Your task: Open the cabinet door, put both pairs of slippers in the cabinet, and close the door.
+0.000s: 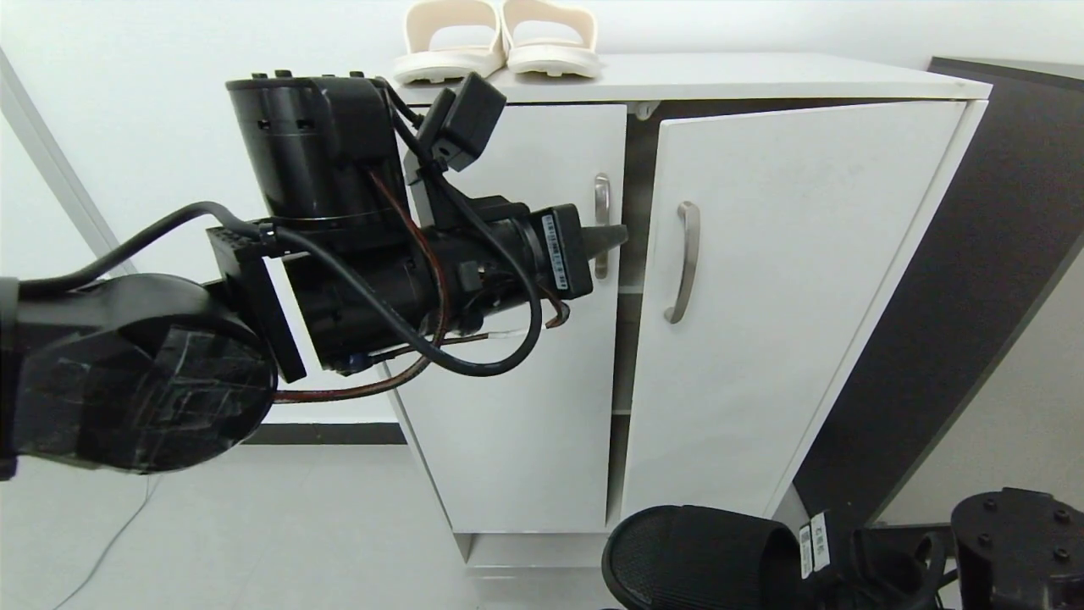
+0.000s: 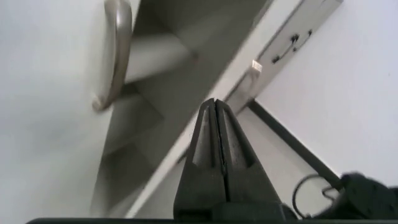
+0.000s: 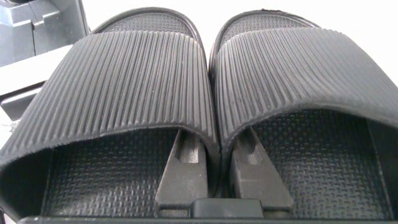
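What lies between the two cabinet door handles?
In the head view, the left end effector, closed, and a dark gap showing shelves inside the cabinet.

A plain white wall (image 1: 127, 51) fills the background on the left of the head view. A pale grey strip (image 1: 59, 178) crosses it at a slant, rising toward the upper left corner. Along the foot of the wall runs a dark skirting board (image 1: 339, 434), and below it lies a smooth light grey floor (image 1: 296, 525). A thin cord (image 1: 110, 542) trails over the floor toward the lower left corner. On the right, a tall dark grey panel (image 1: 957, 339) stands upright, with a lighter grey surface (image 1: 1025, 424) beyond it.
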Robot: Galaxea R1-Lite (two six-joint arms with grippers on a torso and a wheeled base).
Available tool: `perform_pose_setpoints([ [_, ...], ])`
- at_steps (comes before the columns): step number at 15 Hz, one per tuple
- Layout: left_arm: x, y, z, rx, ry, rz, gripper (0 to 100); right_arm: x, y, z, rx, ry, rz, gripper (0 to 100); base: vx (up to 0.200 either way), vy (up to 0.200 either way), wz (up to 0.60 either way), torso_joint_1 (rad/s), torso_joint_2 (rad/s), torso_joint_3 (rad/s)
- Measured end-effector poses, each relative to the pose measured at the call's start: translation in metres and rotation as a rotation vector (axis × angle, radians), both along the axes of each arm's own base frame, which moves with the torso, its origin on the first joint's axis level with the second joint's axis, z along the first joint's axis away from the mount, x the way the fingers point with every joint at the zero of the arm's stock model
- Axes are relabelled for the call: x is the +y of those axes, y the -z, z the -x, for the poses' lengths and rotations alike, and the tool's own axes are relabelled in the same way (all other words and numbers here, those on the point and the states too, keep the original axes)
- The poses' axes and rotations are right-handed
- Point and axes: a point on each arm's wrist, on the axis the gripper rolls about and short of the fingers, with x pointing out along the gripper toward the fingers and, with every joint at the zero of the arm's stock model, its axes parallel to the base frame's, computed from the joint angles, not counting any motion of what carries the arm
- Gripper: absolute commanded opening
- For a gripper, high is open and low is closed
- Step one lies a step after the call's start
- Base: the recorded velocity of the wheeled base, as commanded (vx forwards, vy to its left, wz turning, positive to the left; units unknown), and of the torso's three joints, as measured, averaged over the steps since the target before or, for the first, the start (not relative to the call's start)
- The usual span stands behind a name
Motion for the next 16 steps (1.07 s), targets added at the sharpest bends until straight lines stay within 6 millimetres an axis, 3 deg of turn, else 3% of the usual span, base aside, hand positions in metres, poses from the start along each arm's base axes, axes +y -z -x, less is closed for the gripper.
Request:
perform_pose_setpoints([
  [9, -0.032, -0.002, -0.046, -0.056, -0.015, 0.049, 0, 0.001, 0.003, -0.001, 0.009, 0.001, 0.012, 0, 0.000, 0.000, 0.00, 0.000, 0.00, 0.000],
  [14, -0.041, 0.004, -0.058, -0.049, -0.020, 0.053, 0, 0.004, 0.005, 0.002, 0.003, -0.020, 0.025, 0, 0.000, 0.000, 0.00, 0.000, 0.00, 0.000],
  [16, -0.042, 0.005, -0.060, -0.037, -0.022, 0.062, 0, 0.004, 0.007, 0.003, 0.005, -0.027, 0.034, 0, -0.200, 0.000, 0.00, 0.007, 0.00, 0.002],
])
